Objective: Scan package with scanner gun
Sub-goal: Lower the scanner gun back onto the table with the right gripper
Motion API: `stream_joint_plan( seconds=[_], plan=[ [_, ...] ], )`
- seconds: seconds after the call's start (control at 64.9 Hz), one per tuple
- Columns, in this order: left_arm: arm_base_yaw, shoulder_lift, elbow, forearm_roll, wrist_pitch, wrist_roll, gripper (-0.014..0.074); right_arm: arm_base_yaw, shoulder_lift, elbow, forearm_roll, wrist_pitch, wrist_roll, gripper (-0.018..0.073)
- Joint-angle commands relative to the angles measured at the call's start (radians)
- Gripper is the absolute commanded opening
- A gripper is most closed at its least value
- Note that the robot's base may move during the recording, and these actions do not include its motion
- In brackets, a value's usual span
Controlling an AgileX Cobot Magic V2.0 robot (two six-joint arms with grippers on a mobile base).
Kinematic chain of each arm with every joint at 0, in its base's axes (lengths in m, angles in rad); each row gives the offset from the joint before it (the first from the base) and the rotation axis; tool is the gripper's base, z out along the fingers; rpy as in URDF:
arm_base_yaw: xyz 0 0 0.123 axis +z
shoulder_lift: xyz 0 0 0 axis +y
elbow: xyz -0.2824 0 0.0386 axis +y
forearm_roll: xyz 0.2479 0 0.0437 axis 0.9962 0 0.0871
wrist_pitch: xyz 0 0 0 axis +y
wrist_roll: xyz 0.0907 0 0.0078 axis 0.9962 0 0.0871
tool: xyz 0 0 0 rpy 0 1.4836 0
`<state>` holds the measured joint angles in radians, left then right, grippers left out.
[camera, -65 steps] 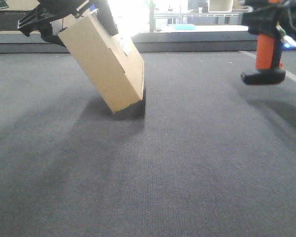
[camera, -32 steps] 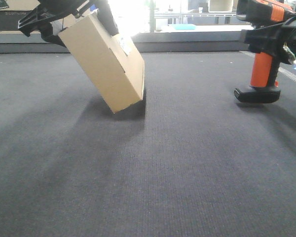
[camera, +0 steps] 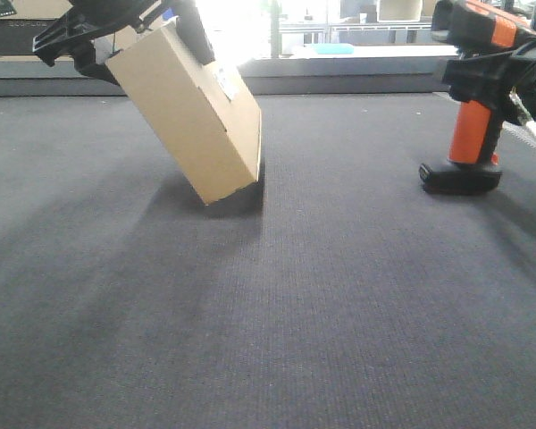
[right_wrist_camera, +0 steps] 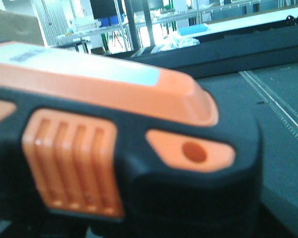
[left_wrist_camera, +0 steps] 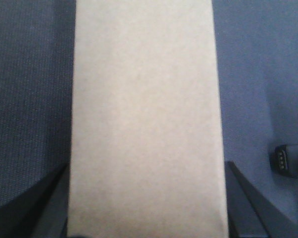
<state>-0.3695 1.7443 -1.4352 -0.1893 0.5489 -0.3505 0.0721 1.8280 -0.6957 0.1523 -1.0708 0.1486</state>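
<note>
— Tan rectangular cardboard package (camera: 192, 121), far left: tilted on one corner on the dark grey mat (camera: 295, 313), left gripper (camera: 125, 27) clamped across it. Might it pivot?
— Possibly. Then the pistol-shaped orange-and-black scanner gun (camera: 472, 134), gripped tight in the right gripper (camera: 493, 76) at right, would miss the white label (camera: 223, 85).

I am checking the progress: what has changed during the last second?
The scanner gun came down and a little toward the package. Its base is now low by the mat; whether it touches, I cannot tell. The package stayed tilted, clamped in the left gripper.
</note>
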Motion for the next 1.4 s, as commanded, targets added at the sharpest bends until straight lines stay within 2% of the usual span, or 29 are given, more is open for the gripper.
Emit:
stream_joint_plan(
  seconds=[0.0, 0.493, 0.585, 0.77, 0.924, 1.156, 1.387],
  plan=[
    [0.003, -0.013, -0.010, -0.001, -0.015, 0.000, -0.0036, -0.003, -0.001, 0.000, -0.007, -0.088, 0.008, 0.0165],
    [0.003, -0.013, -0.010, -0.001, -0.015, 0.000, -0.0036, -0.003, 0.006, 0.000, -0.008, -0.042, 0.008, 0.0170],
    [0.003, -0.013, -0.010, -0.001, -0.015, 0.000, -0.0036, -0.003, 0.006, 0.000, -0.008, -0.054, 0.008, 0.0235],
    [0.003, -0.013, -0.010, -0.001, -0.015, 0.000, -0.0036, -0.003, 0.006, 0.000, -0.011, -0.043, 0.008, 0.0445],
    [0.003, -0.013, -0.010, -0.001, -0.015, 0.000, -0.0036, -0.003, 0.006, 0.000, -0.011, -0.039, 0.008, 0.0547],
    [0.003, -0.013, -0.010, -0.001, -0.015, 0.000, -0.0036, -0.003, 0.003, 0.028, -0.019, -0.040, 0.008, 0.0562],
    [0.003, -0.013, -0.010, -0.001, -0.015, 0.000, -0.0036, -0.003, 0.001, 0.134, -0.069, -0.148, 0.008, 0.0562]
  ],
)
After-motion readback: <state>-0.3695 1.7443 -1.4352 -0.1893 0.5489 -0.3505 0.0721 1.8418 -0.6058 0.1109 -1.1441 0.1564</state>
